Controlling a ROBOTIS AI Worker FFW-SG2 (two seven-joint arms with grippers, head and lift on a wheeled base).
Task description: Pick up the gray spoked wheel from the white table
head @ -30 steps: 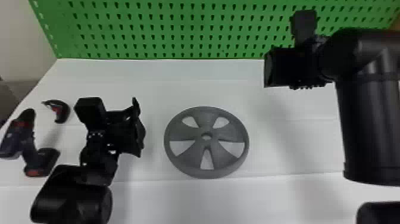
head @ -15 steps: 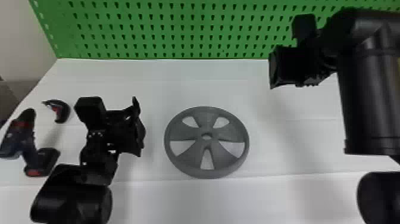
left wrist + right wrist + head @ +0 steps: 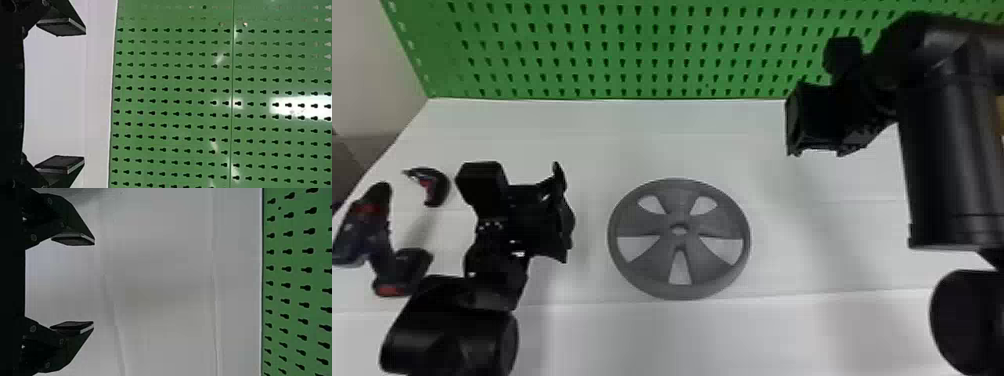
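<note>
On the white table (image 3: 682, 140), around the middle of the head view: gray spoked wheel (image 3: 677, 241), lying flat, with broad spokes, five openings between them and a small hole at the hub. Just at the near rim of the wheel, a long straight line across the white surface. To the left of the wheel, near but apart from it: left gripper (image 3: 564, 215), turned toward the pegboard, empty, with both flat black fingers (image 3: 60, 27) spread wide and, in the left wrist view, white surface between them. To the right of the wheel and farther back, well apart from it: right gripper (image 3: 804, 120), at the end of a thick black arm reaching in from the right edge. Likewise empty, with its fingers (image 3: 74, 239) held wide apart in the right wrist view and pale tabletop between them. Well to the left of the wheel, past the left gripper: dark cordless drill (image 3: 362, 225) with red parts, lying on its side. Also well to the left of the wheel, slightly farther back than its hub: small curved black-and-red tool (image 3: 438, 187), of a kind too unclear to tell. Behind the wheel, beyond the far table edge: upright green pegboard (image 3: 652, 50), with rows of dark keyhole-shaped slots.
</note>
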